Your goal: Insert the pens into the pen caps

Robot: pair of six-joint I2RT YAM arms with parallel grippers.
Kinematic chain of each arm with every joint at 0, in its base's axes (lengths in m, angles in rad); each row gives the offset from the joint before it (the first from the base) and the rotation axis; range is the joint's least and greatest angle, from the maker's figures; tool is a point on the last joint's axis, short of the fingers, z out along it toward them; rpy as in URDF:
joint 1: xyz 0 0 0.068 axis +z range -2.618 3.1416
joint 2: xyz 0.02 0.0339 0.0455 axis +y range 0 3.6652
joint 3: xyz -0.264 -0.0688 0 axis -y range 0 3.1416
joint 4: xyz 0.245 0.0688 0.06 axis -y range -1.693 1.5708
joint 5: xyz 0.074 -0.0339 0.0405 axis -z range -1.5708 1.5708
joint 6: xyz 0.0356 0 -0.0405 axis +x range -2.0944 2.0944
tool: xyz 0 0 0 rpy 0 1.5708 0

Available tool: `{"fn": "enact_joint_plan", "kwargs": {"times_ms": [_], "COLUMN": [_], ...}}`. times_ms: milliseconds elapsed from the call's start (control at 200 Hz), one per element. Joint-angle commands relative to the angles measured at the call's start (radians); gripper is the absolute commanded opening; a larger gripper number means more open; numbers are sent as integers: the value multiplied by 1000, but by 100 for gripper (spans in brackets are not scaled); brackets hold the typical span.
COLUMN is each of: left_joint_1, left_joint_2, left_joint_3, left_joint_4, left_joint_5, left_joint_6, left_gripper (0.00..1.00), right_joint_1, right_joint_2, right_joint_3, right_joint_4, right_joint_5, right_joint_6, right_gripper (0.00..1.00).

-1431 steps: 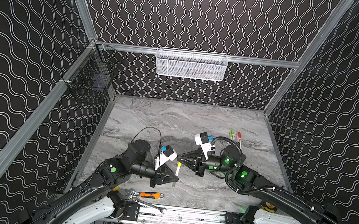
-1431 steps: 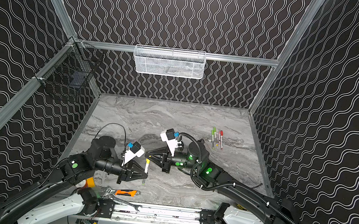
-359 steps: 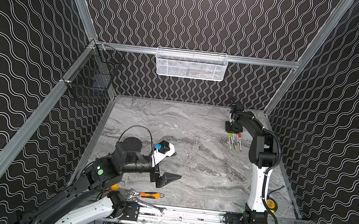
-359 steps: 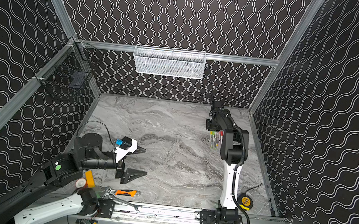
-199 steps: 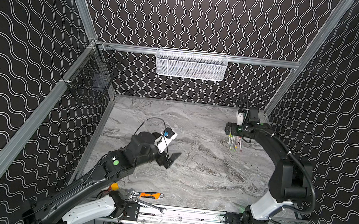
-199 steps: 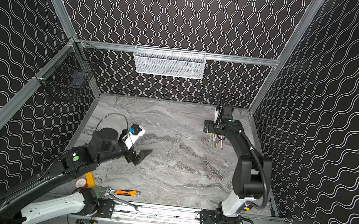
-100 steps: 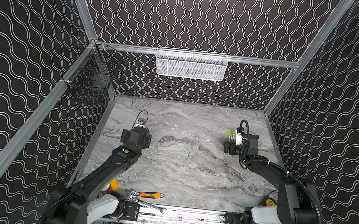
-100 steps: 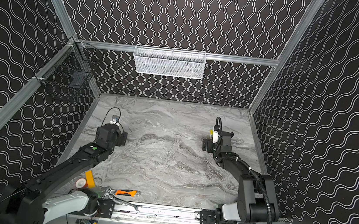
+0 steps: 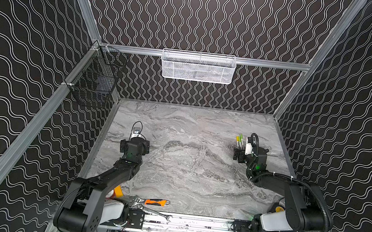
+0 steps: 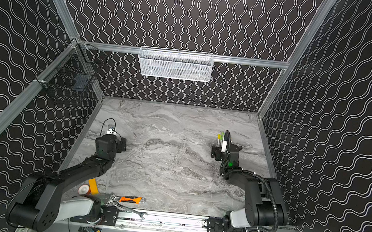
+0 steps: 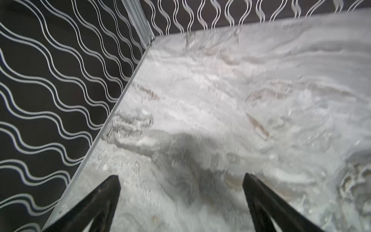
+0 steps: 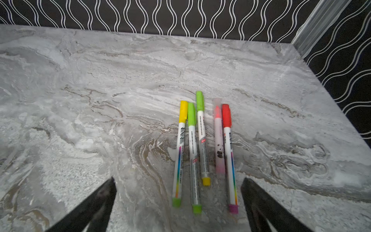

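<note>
Several pens (image 12: 192, 160) lie side by side on the marble table (image 12: 100, 80), at the right in both top views (image 9: 239, 140) (image 10: 220, 136). Each carries a pen cap: a yellow one (image 12: 183, 111), two lime green ones (image 12: 191, 113) (image 12: 200, 100) and a red one (image 12: 226, 115). A pink pen (image 12: 218, 144) with a clear cap lies among them. My right gripper (image 12: 178, 180) is open just short of the pens' tail ends and holds nothing. My left gripper (image 11: 180, 175) is open over bare marble near the left wall, far from the pens.
An orange-handled wrench (image 9: 156, 202) and a steel spanner (image 9: 156, 212) lie at the front edge, beside a tape roll (image 9: 117, 191). A white mesh basket (image 9: 197, 67) hangs on the back wall. On the left wall hangs a black wire basket (image 9: 94, 83).
Over the last second both arms folded back low. The left gripper swung from the middle to the left side. The right gripper drew back to the pens' near ends. Both stayed open.
</note>
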Motion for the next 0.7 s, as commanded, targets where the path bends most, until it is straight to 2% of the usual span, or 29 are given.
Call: {"fn": "enact_joint_plan", "kwargs": {"times_ms": [0,135,355,435,556,646,696], "left_joint_1": [2,2,2,2,3,2,2], "left_joint_2": [-7,-21,35,56,92,123,180], "left_joint_3": [-20,-65,-66,-31,-24,-38,-80], "left_joint_4": [166,274,381,332,386,454,602], "left_joint_5": [72,59,135,108,105,81,74], "left_joint_6": [40,30,32,31,87,112,122], "left_gripper": [99,99,98,99,99,99,99], "right_joint_1": [0,-1,0,0,0,-1,-4], "right_joint_2": [-18,-32,-34,-25,-18,-3,22], "right_joint_3": [-25,-55,-59,-54,-58,-83,-95], "right_joint_4": [116,169,178,181,200,271,345], "right_joint_5": [43,63,51,52,63,90,111], "right_joint_6": [0,-9,-23,-28,-38,-49,-45], "right_gripper": [100,100,100,100,100,100,100]}}
